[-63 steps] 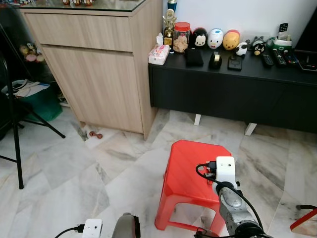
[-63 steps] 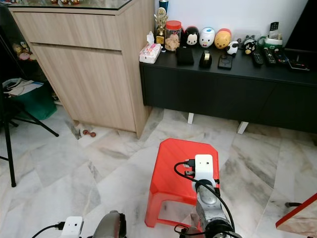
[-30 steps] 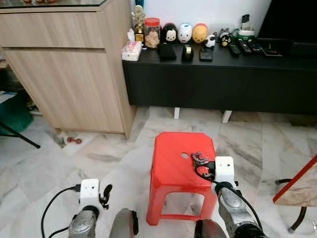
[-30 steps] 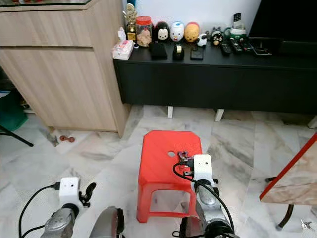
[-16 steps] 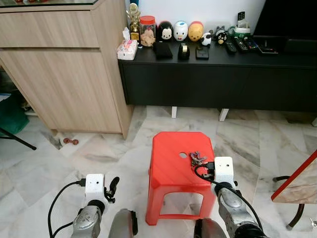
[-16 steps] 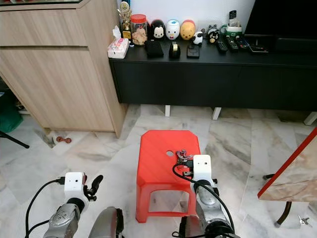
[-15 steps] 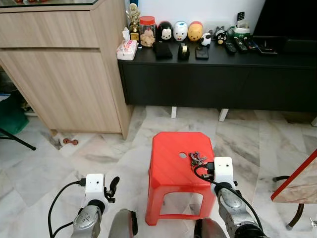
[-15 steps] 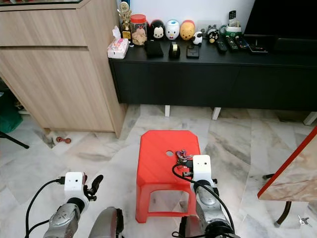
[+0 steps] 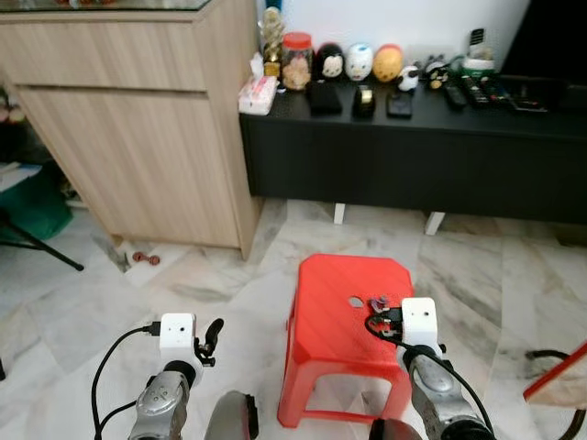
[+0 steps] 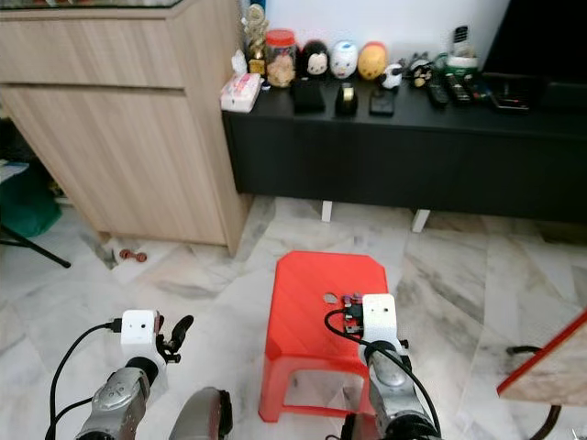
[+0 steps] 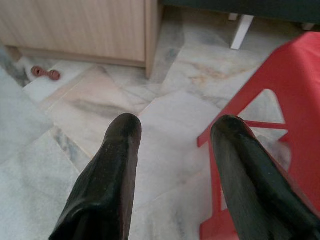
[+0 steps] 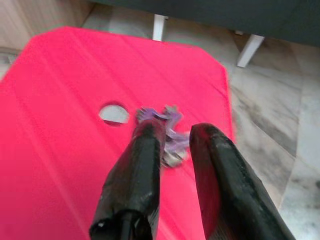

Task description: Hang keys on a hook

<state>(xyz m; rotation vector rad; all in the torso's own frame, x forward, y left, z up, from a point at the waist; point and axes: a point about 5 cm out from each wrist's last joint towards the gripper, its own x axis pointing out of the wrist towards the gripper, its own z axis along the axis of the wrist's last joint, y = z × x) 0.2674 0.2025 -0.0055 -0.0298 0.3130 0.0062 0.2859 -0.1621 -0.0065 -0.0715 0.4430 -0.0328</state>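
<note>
Item: keys (image 12: 167, 134), still lying by my right end effector (image 12: 172, 136) fingers on the stool (image 12: 75, 150); left end effector (image 11: 172, 132) open, idle; I judge key-gripping next.

A red plastic stool (image 9: 341, 316) stands on the marble floor (image 9: 83, 302) in front of the black cabinet (image 9: 413, 156), and a bunch of keys (image 12: 167, 135) lies on its seat just beside the round hole (image 12: 113, 113).
</note>
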